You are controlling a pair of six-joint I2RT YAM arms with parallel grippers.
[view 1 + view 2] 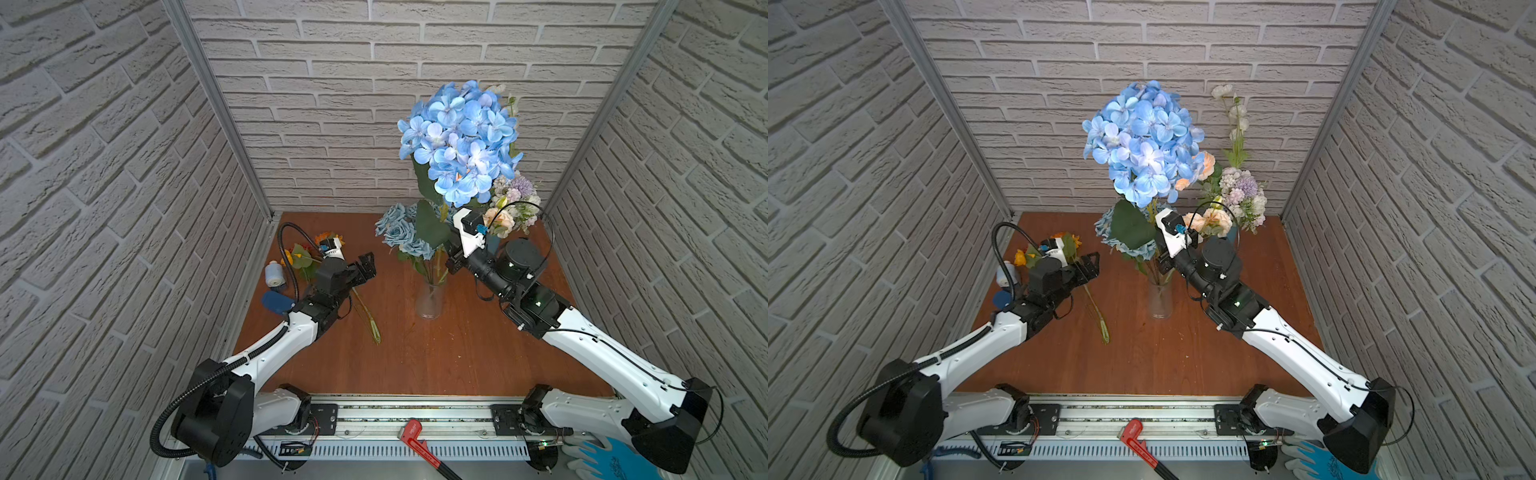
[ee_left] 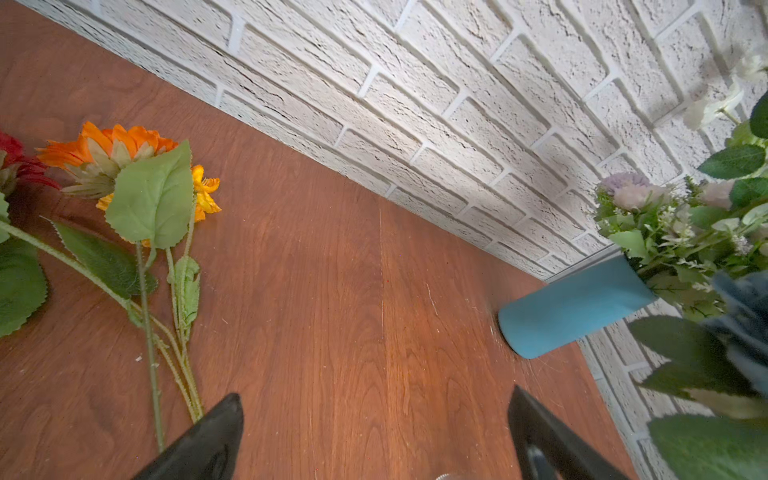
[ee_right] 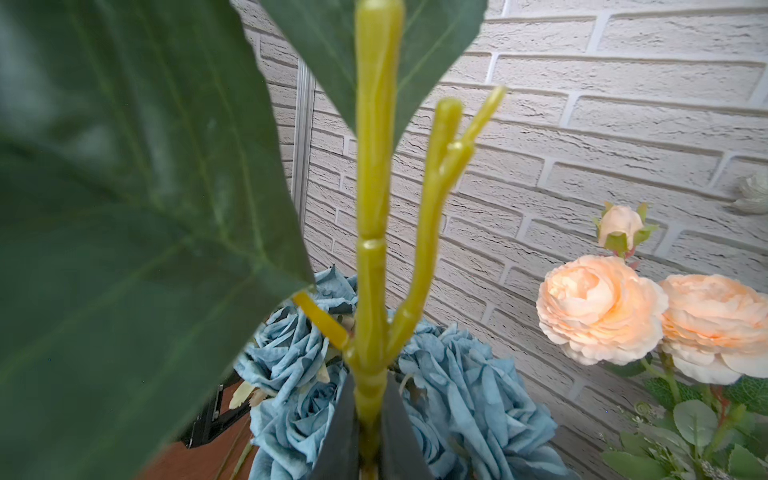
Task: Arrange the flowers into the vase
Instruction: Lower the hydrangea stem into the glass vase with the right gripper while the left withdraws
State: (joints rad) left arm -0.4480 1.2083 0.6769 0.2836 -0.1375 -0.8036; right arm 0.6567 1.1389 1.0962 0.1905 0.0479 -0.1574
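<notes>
My right gripper (image 3: 370, 415) is shut on the yellow-green stem (image 3: 372, 291) of a big blue hydrangea (image 1: 459, 141), held upright above a clear glass vase (image 1: 430, 301) in both top views. Dusty-blue roses (image 1: 399, 232) stand in that vase (image 1: 1160, 299). The stem's lower end shows below the gripper, reaching down to the vase's mouth. My left gripper (image 1: 368, 266) hovers open and empty (image 2: 378, 395) over bare wood. Beside it, orange and red sunflowers (image 2: 112, 158) lie flat at the table's left (image 1: 301, 253).
A blue vase (image 2: 573, 307) at the back right holds peach roses (image 3: 598, 307), lilac-white clusters (image 1: 1244, 191) and tall white buds (image 1: 1235, 112). A pale blue spool (image 1: 274, 274) sits at the left edge. A red wrench (image 1: 417, 442) and blue glove (image 1: 598, 457) lie on the front rail.
</notes>
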